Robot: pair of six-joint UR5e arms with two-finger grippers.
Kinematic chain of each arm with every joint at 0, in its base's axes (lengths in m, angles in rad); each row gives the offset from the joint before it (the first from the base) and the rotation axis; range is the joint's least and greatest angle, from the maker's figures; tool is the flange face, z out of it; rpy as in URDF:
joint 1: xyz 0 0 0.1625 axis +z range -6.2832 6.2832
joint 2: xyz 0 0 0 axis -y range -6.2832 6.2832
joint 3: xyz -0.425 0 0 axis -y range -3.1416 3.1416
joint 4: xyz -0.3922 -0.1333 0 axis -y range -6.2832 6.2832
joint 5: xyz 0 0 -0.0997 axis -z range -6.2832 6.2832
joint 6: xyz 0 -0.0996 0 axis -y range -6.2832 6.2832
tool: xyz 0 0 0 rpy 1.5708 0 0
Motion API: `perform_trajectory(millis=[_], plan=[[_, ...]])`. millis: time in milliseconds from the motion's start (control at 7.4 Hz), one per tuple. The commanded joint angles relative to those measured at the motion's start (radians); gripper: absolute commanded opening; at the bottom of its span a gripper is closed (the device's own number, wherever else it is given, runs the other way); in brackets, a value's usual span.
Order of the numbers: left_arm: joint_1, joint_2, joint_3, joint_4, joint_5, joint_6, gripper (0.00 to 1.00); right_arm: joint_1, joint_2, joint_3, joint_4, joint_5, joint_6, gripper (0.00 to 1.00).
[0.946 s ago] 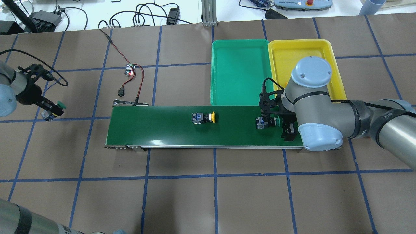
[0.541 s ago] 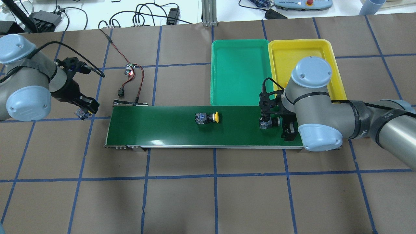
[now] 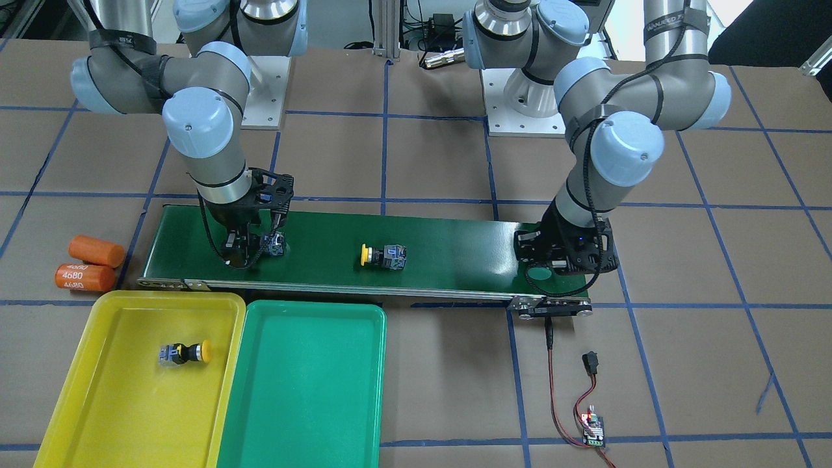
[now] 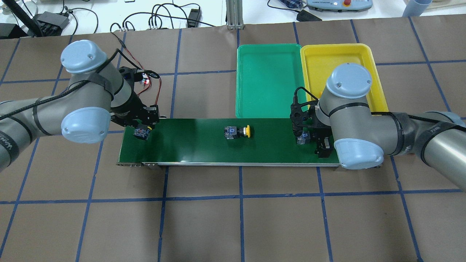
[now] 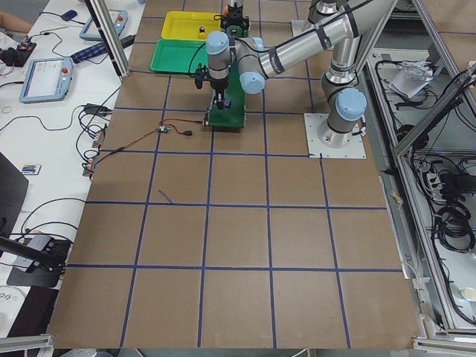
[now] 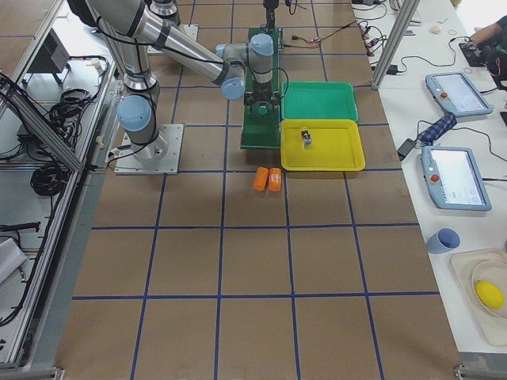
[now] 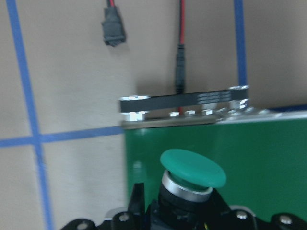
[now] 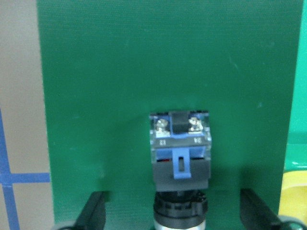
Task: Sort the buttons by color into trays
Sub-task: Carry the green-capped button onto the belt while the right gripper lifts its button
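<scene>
Left gripper (image 4: 142,128): clenched on the green button (image 7: 193,167), which hangs over the conveyor belt (image 4: 189,142) at its end far from the trays.
Right gripper (image 8: 176,213): released, with its fingers (image 8: 96,213) spread wide on either side of the end button (image 8: 180,143). That button lies on its side on the belt near the trays, and neither finger touches it.
Other buttons: the middle yellow button (image 4: 237,132) lies mid-belt. The sorted yellow button (image 3: 184,353) lies in the yellow tray (image 3: 97,403). The green tray (image 3: 305,390) holds none.
Risk at the right: the jaws probably meet the round collar rather than the blocky body, so the end button may pivot or squirt out as they close.
Risk at the left: the green button is near the belt's edge and roller. If let go here it may tip on its domed cap and roll off onto the table.
Risk of mis-sorting: the trays touch along one rim, so a drop near that rim may land in the wrong colour.
Hidden: the end button's cap is cut off in the right wrist view and covered by the arm from overhead, so its colour cannot be told. The left fingers are barely visible beneath the green button.
</scene>
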Motion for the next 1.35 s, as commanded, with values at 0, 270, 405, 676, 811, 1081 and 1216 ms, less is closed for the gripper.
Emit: perform_trajectory(millis=[0, 270, 405, 676, 811, 1081, 1216], plan=[[-0.048, -0.008, -0.008, -0.001, -0.009, -0.159, 0.02, 0.0, 0.001, 0.0, 0.0, 0.0, -0.001, 1.0], [-0.054, -0.011, -0.032, 0.0, 0.0, -0.199, 0.66, 0.0, 0.001, 0.0, -0.018, 0.0, 0.0, 0.88], [-0.051, -0.011, -0.025, 0.008, -0.004, -0.196, 0.97, 0.0, 0.001, 0.0, -0.018, -0.001, -0.003, 0.69], [-0.053, 0.0, 0.027, -0.007, -0.006, -0.195, 1.0, 0.0, 0.001, -0.002, -0.018, -0.012, -0.009, 0.37], [-0.06, 0.03, 0.082, -0.091, -0.01, -0.195, 1.0, 0.0, 0.001, -0.003, -0.018, -0.014, -0.011, 0.3], [-0.114, 0.041, 0.196, -0.246, -0.017, -0.201, 1.0, 0.001, 0.007, -0.034, -0.018, -0.014, -0.015, 0.29], [-0.144, 0.061, 0.253, -0.307, -0.017, -0.21, 1.0, 0.002, 0.03, -0.085, -0.021, -0.012, -0.024, 0.3]])
